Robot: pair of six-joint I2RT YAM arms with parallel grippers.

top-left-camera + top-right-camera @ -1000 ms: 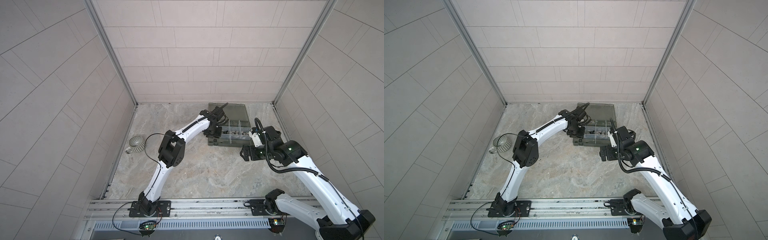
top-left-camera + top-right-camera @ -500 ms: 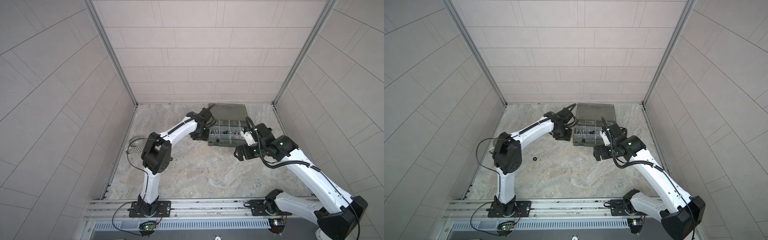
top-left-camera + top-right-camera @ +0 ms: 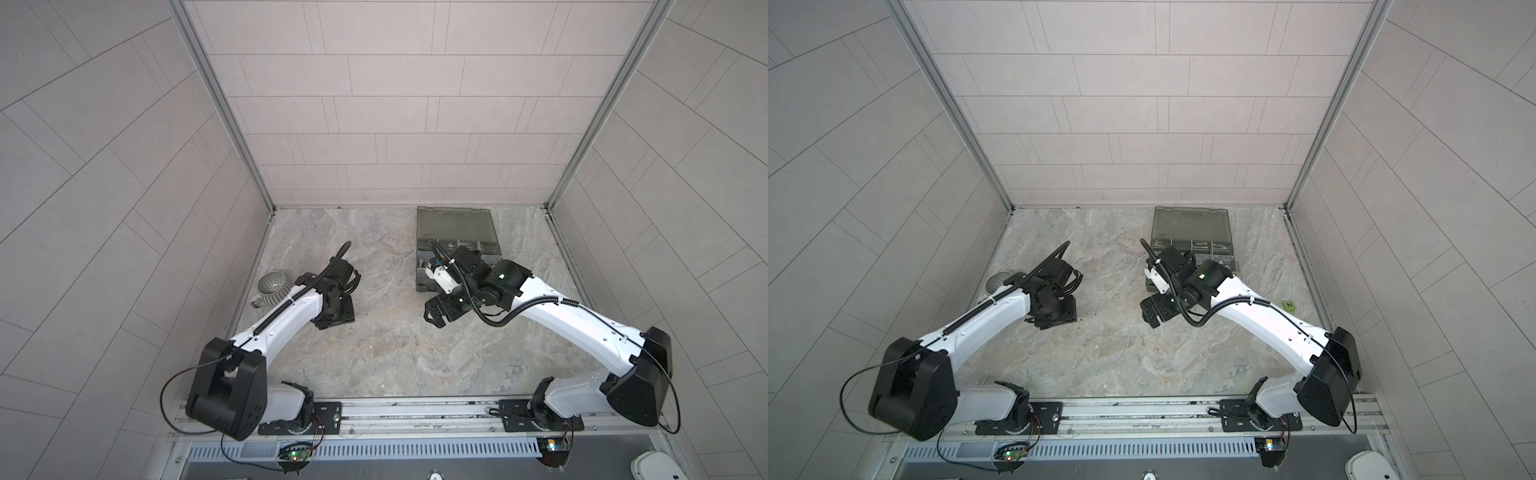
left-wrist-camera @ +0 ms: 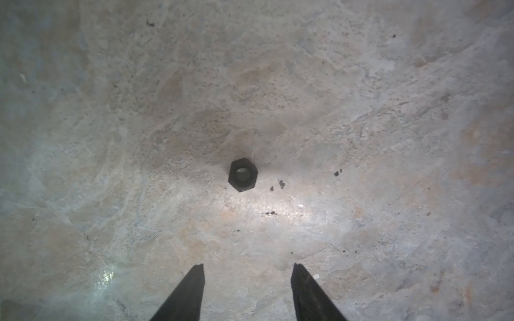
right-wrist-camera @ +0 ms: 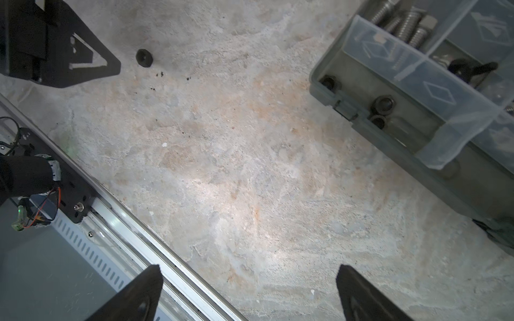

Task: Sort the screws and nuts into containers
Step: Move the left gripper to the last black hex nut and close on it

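Presently, a pick-up step is being judged as in hand. At far left in a top view, a ribbed mug [image 3: 272, 286] is being left aside on the table [image 3: 386, 357]. Near it, the left gripper [image 4: 248, 268] is being held above a single black hex nut [image 4: 243, 175], which is lying flat on the bare stone, clear of the tips. The jaws are being held partly spread, with nothing between them. Further right, the right gripper [image 5: 249, 268] is being held wide apart and empty over the table, near the front wall of the organizer box [image 5: 445, 183]. Inside it, screws [image 5: 409, 25] are being kept in one compartment and black nuts [image 5: 383, 104] in a front one. Next, the left jaws are probably being called on to straddle the loose nut squarely, pinch it, and carry it to that front compartment.
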